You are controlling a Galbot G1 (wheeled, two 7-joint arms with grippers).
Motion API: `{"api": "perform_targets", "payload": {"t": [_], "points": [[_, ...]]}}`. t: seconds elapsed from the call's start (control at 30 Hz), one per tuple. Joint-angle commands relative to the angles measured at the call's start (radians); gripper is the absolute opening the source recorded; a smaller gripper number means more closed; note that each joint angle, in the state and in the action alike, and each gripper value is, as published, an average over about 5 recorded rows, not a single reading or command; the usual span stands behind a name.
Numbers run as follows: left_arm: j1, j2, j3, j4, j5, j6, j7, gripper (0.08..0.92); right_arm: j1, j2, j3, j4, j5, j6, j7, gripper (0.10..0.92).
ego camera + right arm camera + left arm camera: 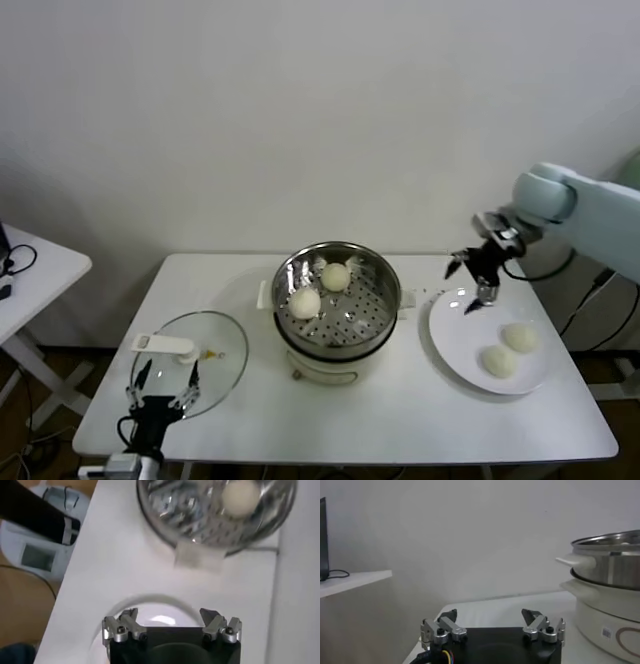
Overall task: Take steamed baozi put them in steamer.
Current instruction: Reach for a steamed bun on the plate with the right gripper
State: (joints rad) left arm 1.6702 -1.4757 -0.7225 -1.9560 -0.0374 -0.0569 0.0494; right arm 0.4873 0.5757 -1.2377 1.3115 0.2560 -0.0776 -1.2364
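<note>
At the near edge of the white table [400, 425], on the robot's left, the left gripper [160, 392] sits low with its fingers spread and nothing between them. It lies just at the near rim of the flat glass lid [215, 365], which rests flat on the tabletop with its white handle [165, 346] toward the left edge. In the left wrist view the same gripper [492, 625] shows its two fingertips wide apart over bare table, with the pot's side some way off.

In the middle of the table stands the steamer [375, 275], its steel basket on a cream-white pot base [330, 368]. Two steamed baozi lie on the perforated floor: one [305, 302] toward the left wall, the other [336, 276] farther back, the two close but apart. The rest of the floor, toward the right and near side, is open.

To the right, the round white plate [455, 345] lies near the table's right edge, with a strip of bare table between it and the steamer. Two more baozi sit on its right half, one [499, 361] nearer and one [519, 337] just behind it, side by side; the plate's left half is bare.

Above the plate's far left rim hangs the right gripper [472, 282], released, fingers wide and empty, clear of both buns. Its wrist view shows the fingertips [212, 617] spread over the plate rim [115, 612], with the steamer [165, 510] and one bun [241, 497] beyond.
</note>
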Motion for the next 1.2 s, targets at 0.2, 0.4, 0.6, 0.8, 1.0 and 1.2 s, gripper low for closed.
{"api": "perform_targets", "payload": {"t": [0.2, 0.4, 0.6, 0.8, 1.0, 1.2], "points": [[0.032, -0.012, -0.009, -0.019, 0.006, -0.004, 0.000, 0.823, -0.435, -0.129, 0.309, -0.084, -0.331, 0.071, 0.008, 0.823], [0.038, -0.018, -0.012, -0.022, 0.005, -0.004, -0.001, 0.823, -0.491, -0.072, 0.350, -0.132, -0.376, 0.082, 0.028, 0.823], [0.042, -0.019, -0.014, -0.017, 0.002, -0.005, 0.000, 0.823, -0.500, -0.021, 0.354, -0.175, -0.377, 0.080, 0.051, 0.823], [0.038, -0.012, -0.021, -0.014, 0.003, -0.003, 0.003, 0.823, -0.501, 0.018, 0.350, -0.200, -0.373, 0.079, 0.068, 0.823], [0.034, -0.010, -0.022, -0.006, 0.002, -0.003, 0.002, 0.823, -0.506, 0.037, 0.347, -0.212, -0.379, 0.080, 0.079, 0.823], [0.023, -0.013, -0.023, -0.002, 0.004, 0.000, 0.002, 0.823, -0.511, 0.046, 0.345, -0.219, -0.385, 0.080, 0.084, 0.823]]}}
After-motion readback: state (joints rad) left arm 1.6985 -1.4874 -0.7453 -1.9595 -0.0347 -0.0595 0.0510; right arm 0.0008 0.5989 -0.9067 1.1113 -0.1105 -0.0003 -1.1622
